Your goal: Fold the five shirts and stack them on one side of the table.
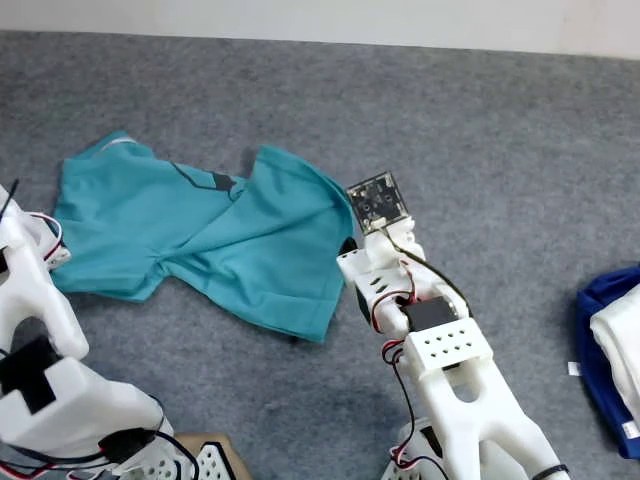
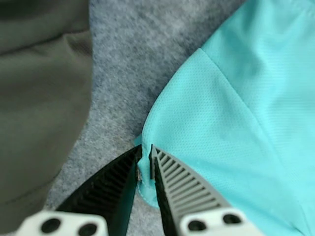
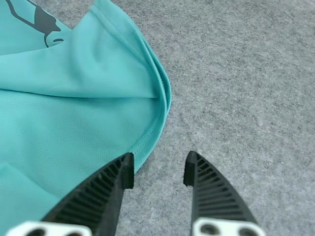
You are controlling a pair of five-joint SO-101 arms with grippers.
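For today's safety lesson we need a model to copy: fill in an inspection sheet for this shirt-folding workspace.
Surface: grey table cover, flat.
Job's things: teal shirt spread out, partly folded; blue and white cloths piled at the high view's right edge.
Clutter: dark cloth beside the teal shirt; tan board at the high view's bottom edge.
Grippers: left gripper shut on the teal shirt's edge; right gripper part open, raised just beside its hem.
Cables: red and black wires on the right arm.
Surroundings: pale wall behind the table.
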